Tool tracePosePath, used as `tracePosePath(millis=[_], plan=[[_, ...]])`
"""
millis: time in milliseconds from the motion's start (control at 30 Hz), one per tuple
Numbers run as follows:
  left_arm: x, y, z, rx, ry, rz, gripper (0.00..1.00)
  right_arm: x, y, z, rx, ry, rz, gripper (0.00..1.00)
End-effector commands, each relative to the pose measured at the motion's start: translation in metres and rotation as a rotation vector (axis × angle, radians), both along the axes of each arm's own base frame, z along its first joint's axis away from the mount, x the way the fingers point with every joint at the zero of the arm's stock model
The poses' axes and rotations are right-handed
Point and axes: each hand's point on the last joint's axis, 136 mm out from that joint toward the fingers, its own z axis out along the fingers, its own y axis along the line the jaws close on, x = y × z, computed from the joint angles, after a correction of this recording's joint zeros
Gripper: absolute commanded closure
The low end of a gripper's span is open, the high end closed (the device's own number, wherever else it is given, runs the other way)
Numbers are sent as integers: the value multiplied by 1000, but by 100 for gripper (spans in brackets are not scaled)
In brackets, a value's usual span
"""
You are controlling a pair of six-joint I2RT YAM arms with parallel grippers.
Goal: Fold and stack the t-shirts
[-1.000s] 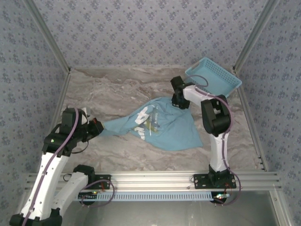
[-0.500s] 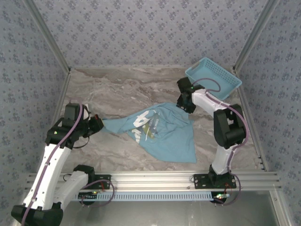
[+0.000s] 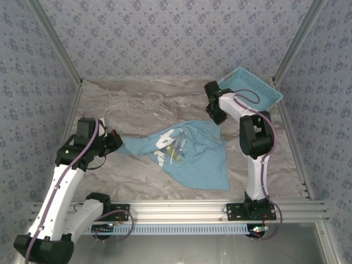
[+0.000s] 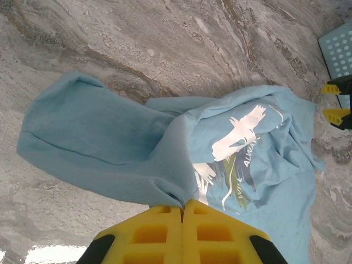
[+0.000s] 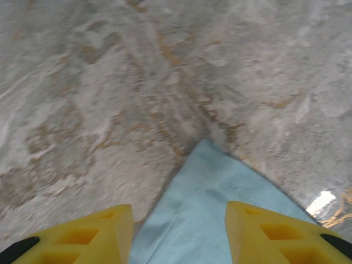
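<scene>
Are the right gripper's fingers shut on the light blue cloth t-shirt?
No, the fingers of the right gripper stand apart, the light blue t-shirt corner lying between them.

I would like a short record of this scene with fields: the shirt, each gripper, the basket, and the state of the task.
t-shirt: light blue, print facing up, lying crumpled on the table
left gripper: shut on the t-shirt's left end
right gripper: open, at the t-shirt's far right corner, holding nothing
basket: light blue lattice, far right corner of the table, apart from the t-shirt
task state: no neat fold made yet
</scene>
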Motion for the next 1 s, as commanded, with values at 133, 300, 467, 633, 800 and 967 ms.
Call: tracePosePath(millis=[133,300,467,633,800,967], plan=[[5,-2,10,-10,-46,-15,100,-9,-25,-26,-61,86,-126,49],[5,-3,9,-11,-43,-20,100,6,-27,-36,-42,57,-107,50],[6,-3,8,-13,-39,-23,100,9,-24,-41,-31,64,-81,50],[8,-5,9,-18,-40,-23,100,7,-21,-47,-12,71,-75,51],[11,-6,8,-24,-39,-25,100,10,-17,-49,-4,79,-49,57],[12,-6,8,-24,-40,-23,100,4,-19,-49,-22,113,-46,86]])
